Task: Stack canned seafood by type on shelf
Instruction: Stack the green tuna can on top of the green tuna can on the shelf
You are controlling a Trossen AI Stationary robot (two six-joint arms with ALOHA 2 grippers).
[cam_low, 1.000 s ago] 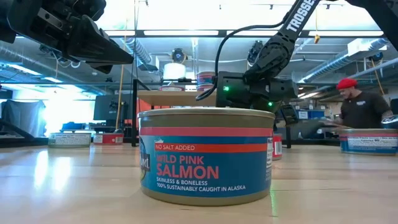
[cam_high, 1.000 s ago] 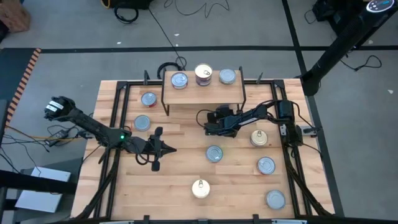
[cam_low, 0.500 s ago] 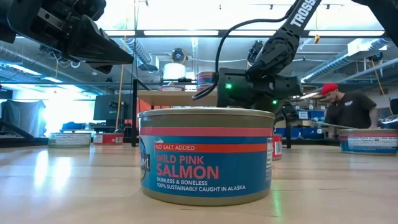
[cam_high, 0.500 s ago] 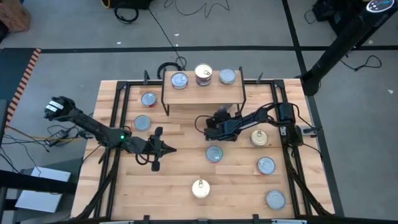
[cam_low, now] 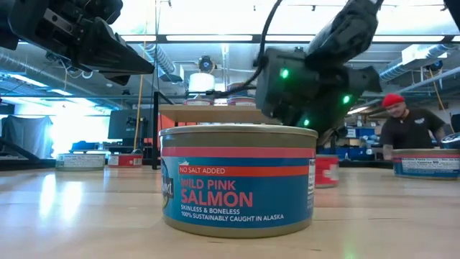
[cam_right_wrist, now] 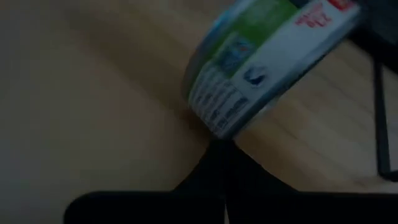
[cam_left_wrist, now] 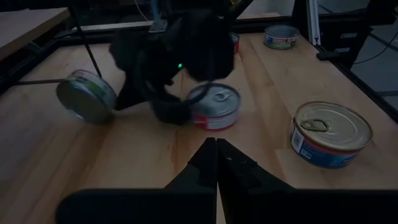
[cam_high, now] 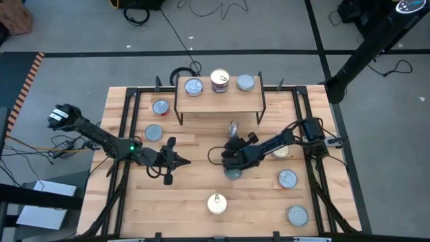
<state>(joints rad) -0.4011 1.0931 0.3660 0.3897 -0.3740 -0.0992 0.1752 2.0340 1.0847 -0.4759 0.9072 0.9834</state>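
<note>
Shelf (cam_high: 222, 102): stands at the far edge of the table (cam_high: 195, 195) and carries four tins in one row, the left tin (cam_high: 193, 85), the middle pair (cam_high: 220, 81) and the right tin (cam_high: 246, 83). The middle pair is stacked one on another.
Types on the shelf: cannot be read from above, so whether the row is sorted cannot be told.
Right hand (cam_high: 230, 160): well in front of the shelf, low over the table, fingers shut together with nothing between them.
Red-sided tin (cam_high: 233, 171): upright, just beside the right hand on the side away from the shelf, not gripped.
Tipped tin (cam_high: 233, 128): lies on its edge between the shelf and the right hand. It looks knocked over, not placed.
Left hand (cam_high: 185, 161): in front of the shelf's left end, closed on nothing, waiting.
Loose tins: two left of the shelf, about four more in front of it toward the right, and a gold-topped tin (cam_high: 216, 203) far from it.
Progress: early. Four tins are up and most are yet to be shelved.
Left to do: right the tipped tin, then lift the rest and pile like on like.
</note>
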